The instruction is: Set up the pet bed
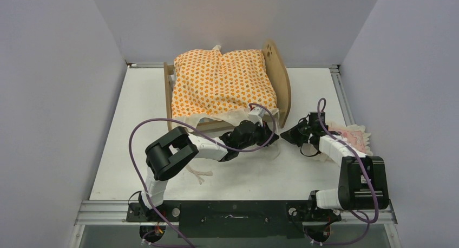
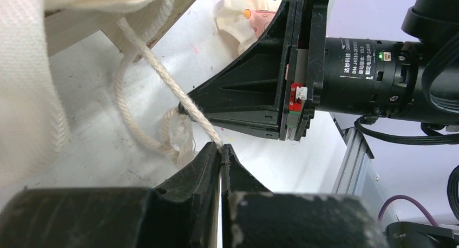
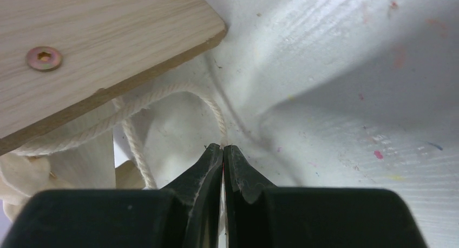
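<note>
Pet bed sits at the table's far edge, with the orange mattress on top. Left gripper and right gripper (just beside each other) each have their jaws pinched tight on a cream cord at the bed's near right corner.

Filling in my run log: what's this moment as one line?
left fingers: shut on cord | right fingers: shut on cord | mattress: on bed | pillow: on table, right side
</note>
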`<state>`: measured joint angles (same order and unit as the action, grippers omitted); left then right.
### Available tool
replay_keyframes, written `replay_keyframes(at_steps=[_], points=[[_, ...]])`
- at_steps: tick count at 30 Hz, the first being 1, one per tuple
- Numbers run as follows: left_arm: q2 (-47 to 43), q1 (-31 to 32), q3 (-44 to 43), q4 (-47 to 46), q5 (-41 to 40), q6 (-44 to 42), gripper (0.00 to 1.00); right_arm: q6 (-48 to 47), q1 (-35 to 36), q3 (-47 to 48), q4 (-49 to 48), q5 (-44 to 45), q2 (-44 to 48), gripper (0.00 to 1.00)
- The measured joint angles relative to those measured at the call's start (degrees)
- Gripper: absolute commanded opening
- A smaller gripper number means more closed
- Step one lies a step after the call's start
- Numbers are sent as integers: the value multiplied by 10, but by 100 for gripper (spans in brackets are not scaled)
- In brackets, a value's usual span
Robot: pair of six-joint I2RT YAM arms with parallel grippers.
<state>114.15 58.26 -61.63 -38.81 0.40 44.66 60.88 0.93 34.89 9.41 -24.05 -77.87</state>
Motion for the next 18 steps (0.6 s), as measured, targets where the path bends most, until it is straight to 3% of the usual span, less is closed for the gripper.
replay_keyframes(at_steps=[18], points=[[0,-3,8,-10,17,-22,0,141,-48,-42,34,-20,59,5]])
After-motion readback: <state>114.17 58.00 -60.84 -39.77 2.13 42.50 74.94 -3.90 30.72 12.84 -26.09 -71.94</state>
